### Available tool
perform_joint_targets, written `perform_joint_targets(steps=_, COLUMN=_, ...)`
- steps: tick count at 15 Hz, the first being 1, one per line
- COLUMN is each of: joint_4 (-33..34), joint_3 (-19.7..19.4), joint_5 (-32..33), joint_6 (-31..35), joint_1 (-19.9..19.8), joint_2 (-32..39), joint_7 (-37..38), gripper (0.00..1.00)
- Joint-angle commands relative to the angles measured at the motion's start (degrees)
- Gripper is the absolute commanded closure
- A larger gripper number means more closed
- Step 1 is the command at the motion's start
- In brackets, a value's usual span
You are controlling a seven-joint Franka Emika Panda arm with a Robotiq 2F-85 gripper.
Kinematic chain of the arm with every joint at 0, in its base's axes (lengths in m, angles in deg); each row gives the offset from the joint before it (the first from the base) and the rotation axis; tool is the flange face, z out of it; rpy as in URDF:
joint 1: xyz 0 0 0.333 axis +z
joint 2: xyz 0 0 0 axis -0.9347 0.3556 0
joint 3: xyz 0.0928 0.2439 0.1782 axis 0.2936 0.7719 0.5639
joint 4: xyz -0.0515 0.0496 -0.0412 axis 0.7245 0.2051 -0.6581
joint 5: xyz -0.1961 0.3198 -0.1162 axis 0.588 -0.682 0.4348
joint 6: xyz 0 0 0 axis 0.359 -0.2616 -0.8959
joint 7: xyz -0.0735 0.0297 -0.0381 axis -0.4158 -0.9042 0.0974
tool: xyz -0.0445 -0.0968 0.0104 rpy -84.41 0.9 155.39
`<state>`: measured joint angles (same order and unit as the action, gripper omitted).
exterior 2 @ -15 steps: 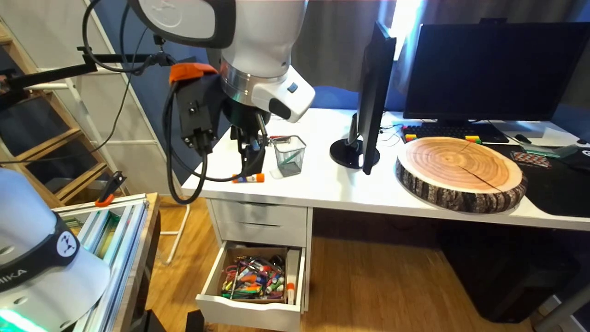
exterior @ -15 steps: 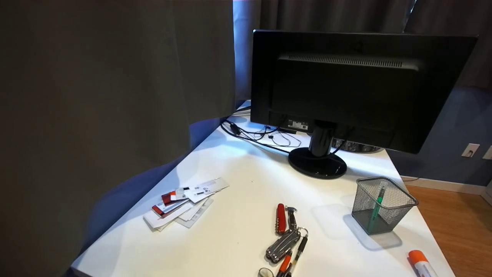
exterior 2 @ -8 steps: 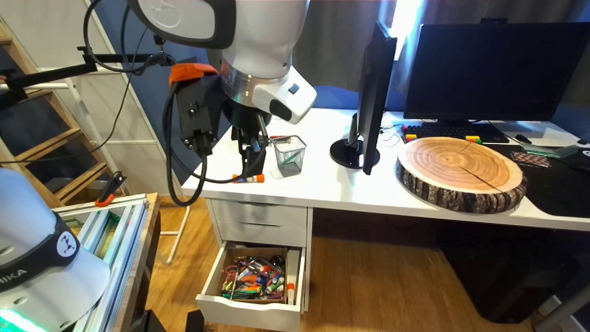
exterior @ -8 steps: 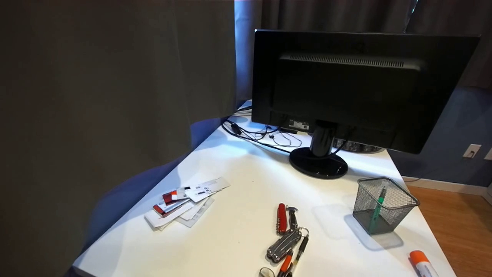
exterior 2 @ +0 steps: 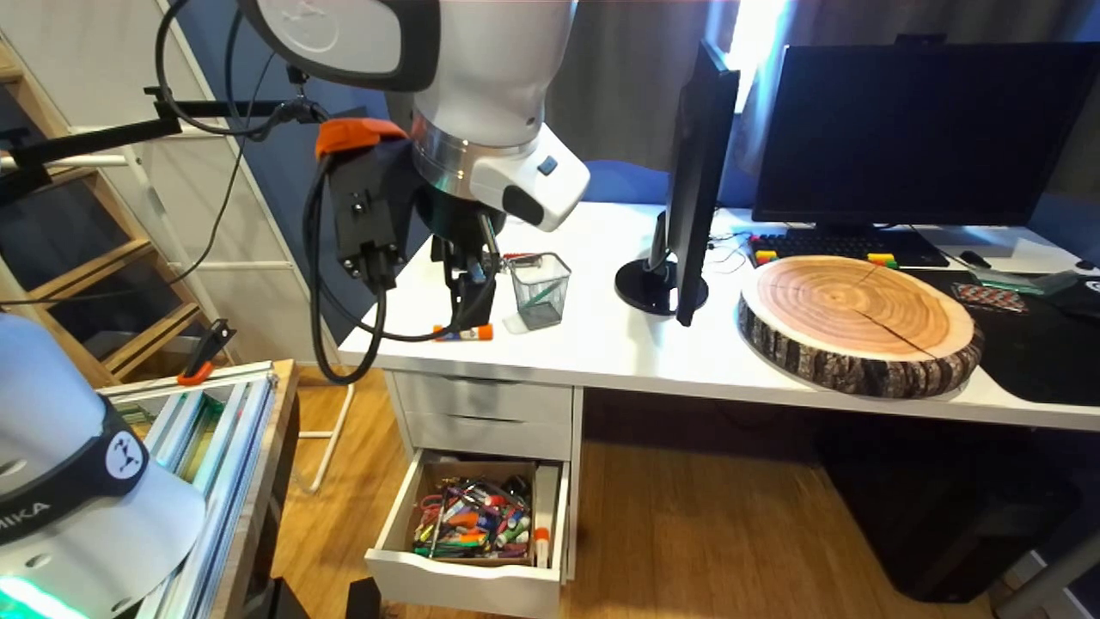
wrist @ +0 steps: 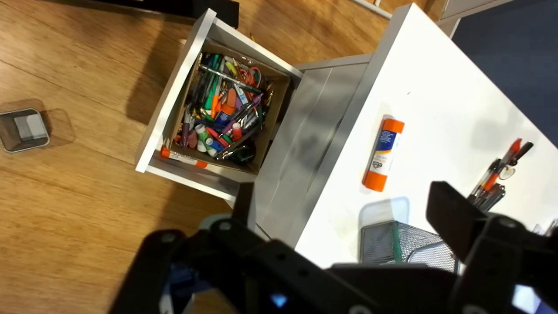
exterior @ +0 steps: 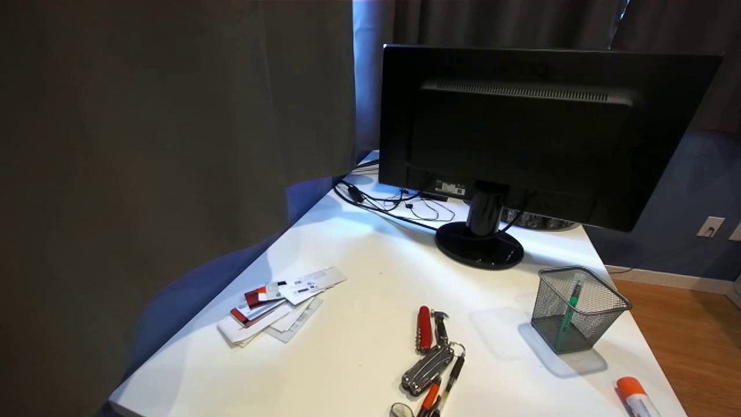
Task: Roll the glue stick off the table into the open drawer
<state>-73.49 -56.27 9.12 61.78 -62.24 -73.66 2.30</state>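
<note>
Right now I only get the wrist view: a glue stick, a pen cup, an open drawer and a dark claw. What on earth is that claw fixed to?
Observer: A big white arm carries the claw, coming in from the top of an exterior view.

Visitor: Ooh. Is anything tall standing near where I'm looking?

Observer: Yes, a black monitor: it stands on the far side of the cup from the glue stick.

Visitor: And what's further along, past that?

Observer: A thick round slab of wood with bark on its edge, in an exterior view.
</note>
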Motion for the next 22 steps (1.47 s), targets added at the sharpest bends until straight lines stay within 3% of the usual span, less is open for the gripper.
perform_joint_targets(steps=1, joint_4=0.30, joint_3=1.81, joint_5=-0.21, joint_6=0.75, joint_1=1.45, joint_2=0.18, joint_7=1.04, gripper=0.00)
perform_joint_targets(steps=12, joint_4=4.86, joint_3=13.17, joint_5=-1.05, joint_6=4.00, joint_1=9.39, joint_2=3.79, joint_7=16.48, gripper=0.00)
perform_joint_targets(steps=19, joint_4=11.81, joint_3=19.90, joint_5=3.60, joint_6=10.65, joint_1=9.97, joint_2=13.85, joint_7=33.32, gripper=0.00)
perform_joint_targets(steps=20, joint_4=13.26, joint_3=20.27, joint_5=4.46, joint_6=10.02, joint_1=10.14, joint_2=15.73, joint_7=33.69, gripper=0.00)
perform_joint_targets(steps=21, joint_4=9.70, joint_3=19.17, joint_5=2.17, joint_6=9.18, joint_1=9.98, joint_2=10.77, joint_7=30.17, gripper=0.00)
perform_joint_targets(steps=22, joint_4=10.74, joint_3=19.76, joint_5=2.71, joint_6=9.31, joint_1=9.99, joint_2=12.42, joint_7=31.24, gripper=0.00)
